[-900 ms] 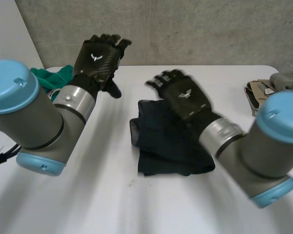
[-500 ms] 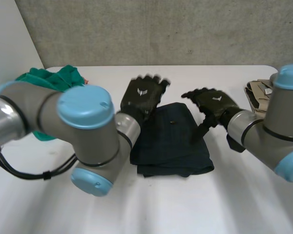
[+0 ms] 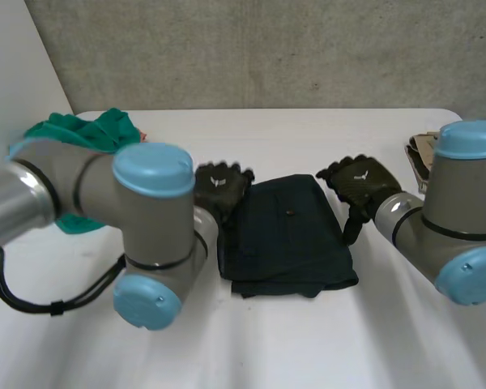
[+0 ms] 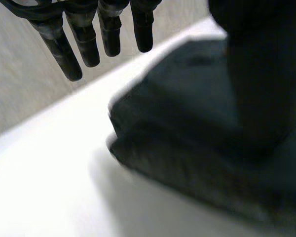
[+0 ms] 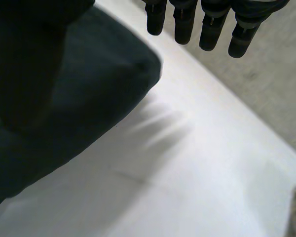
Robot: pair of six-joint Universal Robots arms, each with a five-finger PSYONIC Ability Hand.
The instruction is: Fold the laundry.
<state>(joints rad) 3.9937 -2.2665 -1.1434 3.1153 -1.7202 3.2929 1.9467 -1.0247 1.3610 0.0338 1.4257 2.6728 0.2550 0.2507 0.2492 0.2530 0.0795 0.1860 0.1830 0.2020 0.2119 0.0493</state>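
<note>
On the white table [image 3: 308, 348], past a green cloth [image 3: 89, 134], the left hand [image 3: 219, 185] is held unclenched at the left edge of the dark folded garment [image 3: 287, 235], judged soft, light, best pinched at corners, and the right hand [image 3: 360, 182] relaxed at its right edge.

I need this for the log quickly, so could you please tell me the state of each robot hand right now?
Left robot hand: open, holding nothing, beside the dark cloth.
Right robot hand: open, holding nothing, at the cloth's other side.
</note>
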